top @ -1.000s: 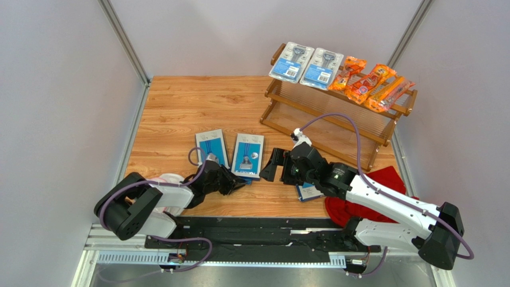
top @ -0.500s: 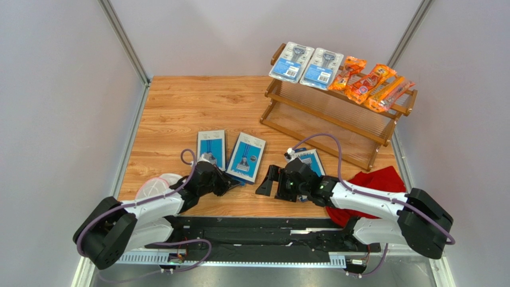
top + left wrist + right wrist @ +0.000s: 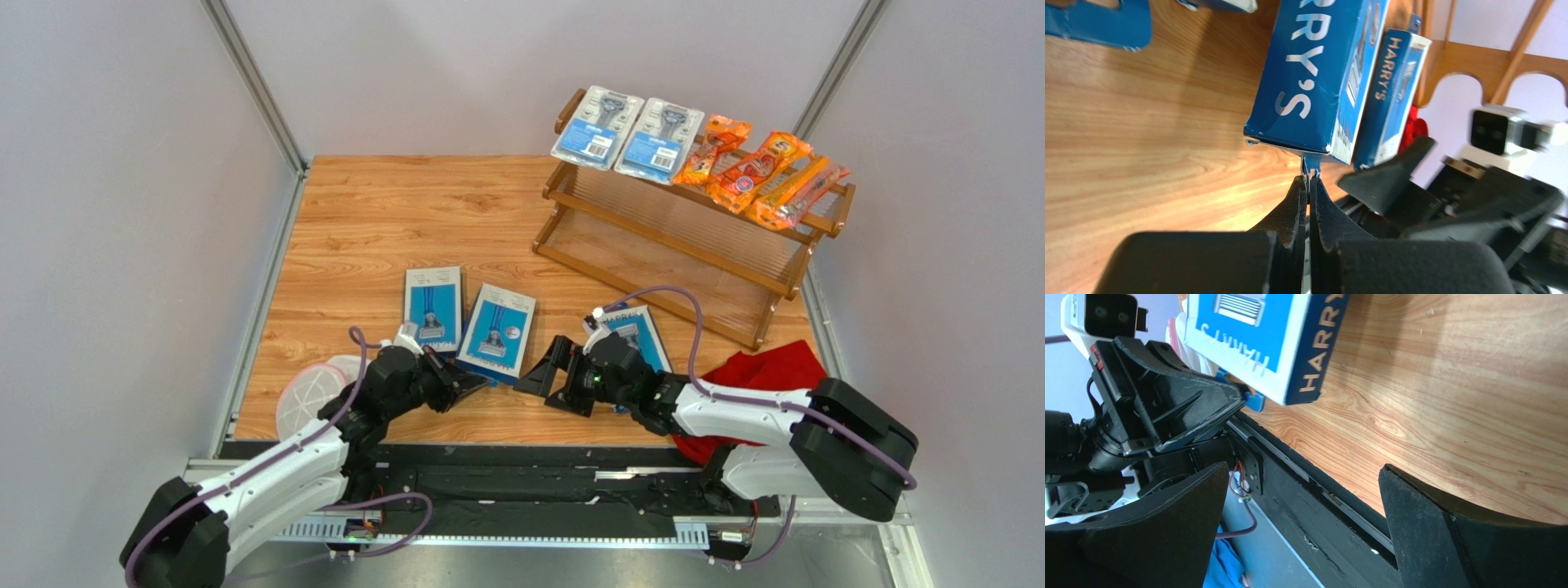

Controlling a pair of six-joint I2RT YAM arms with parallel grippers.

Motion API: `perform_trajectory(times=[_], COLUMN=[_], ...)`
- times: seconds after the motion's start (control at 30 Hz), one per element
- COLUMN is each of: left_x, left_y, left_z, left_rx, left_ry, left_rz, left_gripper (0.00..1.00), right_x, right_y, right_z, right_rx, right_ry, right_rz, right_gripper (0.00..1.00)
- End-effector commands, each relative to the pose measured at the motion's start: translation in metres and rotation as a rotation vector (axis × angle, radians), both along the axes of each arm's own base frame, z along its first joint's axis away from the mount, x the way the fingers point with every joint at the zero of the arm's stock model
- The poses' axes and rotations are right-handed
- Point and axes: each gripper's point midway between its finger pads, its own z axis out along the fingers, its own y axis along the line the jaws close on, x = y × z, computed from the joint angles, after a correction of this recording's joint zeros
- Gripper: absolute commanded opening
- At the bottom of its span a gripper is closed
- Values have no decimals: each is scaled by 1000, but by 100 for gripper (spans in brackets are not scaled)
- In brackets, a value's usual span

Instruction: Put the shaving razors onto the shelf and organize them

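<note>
Showing three flat blue razor boxes on the table [image 3: 368, 221], in front of the shelf [image 3: 687, 239]. The middle box [image 3: 497, 331] lies askew between the left box [image 3: 433, 306] and the right box [image 3: 640, 333]. The right box's near end is hidden under the right arm [image 3: 736, 410]. The left wrist view cuts the middle box [image 3: 1315, 73] off at the top. From above it cannot be told whether its near edge is clear of the table.

The left tool [image 3: 472, 382] is pinched tight on a thin blue flap [image 3: 1310, 164] at that box's near edge, its fingers [image 3: 1293, 202] pressed together. The right tool [image 3: 555, 371] stands wide, holding nothing, low over the table's near edge. It is just beside the middle box and apart from it.

Each box is deep blue with a razor picture on its face. White "HARRY'S" lettering shows on the side of the middle box [image 3: 1260, 331].

Two blister packs [image 3: 596, 125] with light-blue cards and three orange bags [image 3: 761, 169] lie in a row on the shelf's top tier.

A red cloth [image 3: 773, 368] lies at the table's near right, partly covered by the right arm. A pale round thing [image 3: 307, 395] sits at the near left and is hard to make out.
</note>
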Motion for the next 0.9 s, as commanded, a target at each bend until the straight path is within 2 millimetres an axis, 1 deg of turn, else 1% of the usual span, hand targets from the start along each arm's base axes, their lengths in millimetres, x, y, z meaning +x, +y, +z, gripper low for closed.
perform_trajectory(times=[0.0, 0.03, 0.07, 0.1, 0.13, 0.17, 0.2, 0.23, 0.27, 0.3, 0.33, 0.37, 0.4, 0.43, 0.47, 0.5, 0.53, 0.57, 0.6, 0.67, 0.7, 0.73, 0.8, 0.87], left_x=[-8, -10, -11, -12, -14, -14, -16, -15, -16, -17, -18, -18, -19, -19, -19, -20, -21, -21, -21, -22, -21, -24, -25, -26], left_y=[-2, -2, -1, -2, -2, -1, -1, 0, -1, 0, -1, -1, -1, -1, -1, -1, -2, -2, -2, -2, -2, 0, 0, 0], left_z=[8, 7, 6, 8, 8, 9, 7, 8, 9, 9, 9, 10, 10, 10, 10, 10, 10, 10, 9, 10, 11, 5, 6, 5], left_rx=[-52, -56, -60, -68, -72, -78, -74, -77, -80, -80, -82, -83, -85, -85, -84, -85, -88, -88, -87, -90, -89, -70, -80, -82], left_ry=[15, 17, 21, 17, 19, 16, 23, 20, 16, 18, 17, 17, 16, 15, 15, 18, 18, 21, 22, 15, 10, 29, 25, 27], left_rz=[-13, -21, -16, -19, -22, -21, -23, -20, -25, -26, -29, -32, -34, -36, -38, -40, -44, -44, -45, -49, -50, -49, -55, -57], left_gripper=[0, 0, 0, 0, 0, 0, 0, 0, 0, 0, 0, 0, 0, 0, 0, 0, 0, 0, 0, 0, 0, 0, 0, 0], right_x=[7, 5, 7, 8, 4, 8, 8, 8, 9, 9, 9, 10, 10, 10, 12, 12, 13, 15, 15, 16, 16, 15, 15, 17], right_y=[11, 9, 11, 11, 6, 9, 9, 9, 11, 13, 15, 19, 22, 24, 28, 31, 32, 35, 36, 38, 41, 43, 44, 46], right_z=[15, 11, 18, 18, 9, 22, 17, 16, 22, 16, 14, 21, 21, 12, 24, 27, 16, 28, 29, 21, 10, 8, 7, 12], right_rx=[125, 130, 175, 198, 204, 278, 281, 292, 325, 320, 324, 361, 378, 370, 428, 457, 450, 511, 534, 574, 553, 544, 540, 551], right_ry=[-10, 5, -16, -15, 4, -9, 1, 3, 1, 13, 22, 20, 36, 55, 36, 49, 71, 52, 58, 99, 127, 120, 110, 96], right_rz=[-58, -68, -79, -91, -106, -121, -129, -132, -130, -131, -130, -129, -133, -137, -132, -133, -140, -133, -135, -141, -142, -131, -124, -122], right_gripper=[96, 96, 96, 96, 96, 96, 95, 95, 95, 95, 95, 94, 94, 94, 93, 93, 92, 91, 90, 86, 86, 85, 84, 82])
